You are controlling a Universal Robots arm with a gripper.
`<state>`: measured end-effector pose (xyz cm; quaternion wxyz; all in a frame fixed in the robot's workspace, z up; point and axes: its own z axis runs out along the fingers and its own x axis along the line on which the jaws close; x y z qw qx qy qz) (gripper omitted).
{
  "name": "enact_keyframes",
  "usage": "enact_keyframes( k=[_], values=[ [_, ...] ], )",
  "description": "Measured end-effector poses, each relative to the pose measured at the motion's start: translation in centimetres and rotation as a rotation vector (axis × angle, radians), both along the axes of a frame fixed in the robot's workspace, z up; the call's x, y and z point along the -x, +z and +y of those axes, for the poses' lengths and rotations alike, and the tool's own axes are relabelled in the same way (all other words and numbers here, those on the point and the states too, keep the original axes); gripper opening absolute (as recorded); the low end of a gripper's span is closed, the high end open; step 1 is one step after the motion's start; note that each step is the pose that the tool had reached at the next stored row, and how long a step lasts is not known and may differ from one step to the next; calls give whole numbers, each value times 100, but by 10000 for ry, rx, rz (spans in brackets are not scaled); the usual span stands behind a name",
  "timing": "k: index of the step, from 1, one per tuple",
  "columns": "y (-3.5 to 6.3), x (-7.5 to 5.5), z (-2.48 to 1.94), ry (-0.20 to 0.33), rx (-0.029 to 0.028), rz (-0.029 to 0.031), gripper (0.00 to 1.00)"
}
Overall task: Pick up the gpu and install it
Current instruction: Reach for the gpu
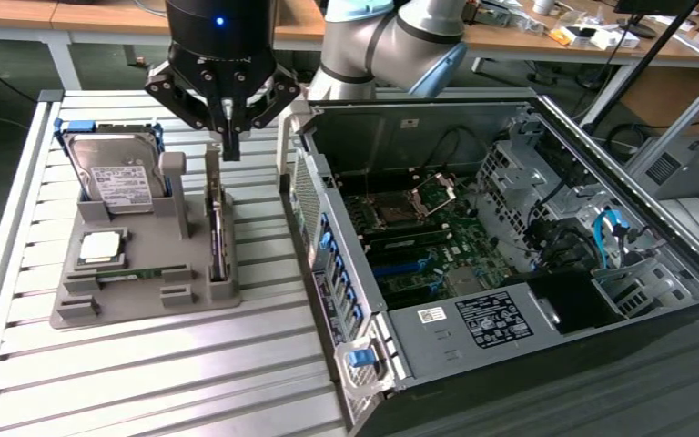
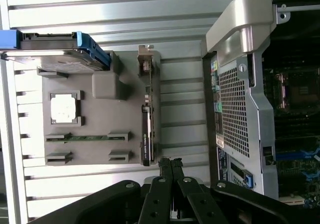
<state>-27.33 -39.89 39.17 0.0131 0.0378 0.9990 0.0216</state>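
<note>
The robot's gripper (image 1: 230,153) is hanging in the air over a grey holder (image 1: 143,305) that is sitting on a table (image 1: 143,382) made of metal strips. Its two black fingers (image 2: 165,165) are pressed tight together, and nothing is caught between them. The gpu (image 1: 217,232) is standing up on its thin edge in a slot along the side of the holder that is closest to the big computer case (image 1: 307,209). Its shiny metal end is sticking up at the far end of the slot, just below the gripper, and the gripper is not touching it. In the wrist view the gpu (image 2: 146,139) is showing as a thin black strip beside the closed fingertips. A silver hard drive (image 1: 116,177) with a white label is leaning in the holder on the exterior view's left. A square silver chip (image 1: 101,246) and a thin green memory stick (image 1: 131,273) are lying in front of it. The computer case is lying open on the exterior view's right, and the green board inside it is showing.
</note>
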Motion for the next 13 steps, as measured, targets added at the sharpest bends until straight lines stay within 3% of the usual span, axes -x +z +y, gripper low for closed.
enact_keyframes(
  k=[13],
  values=[
    [-2, 51, 0, -1, 0, 0, 13]
  ],
)
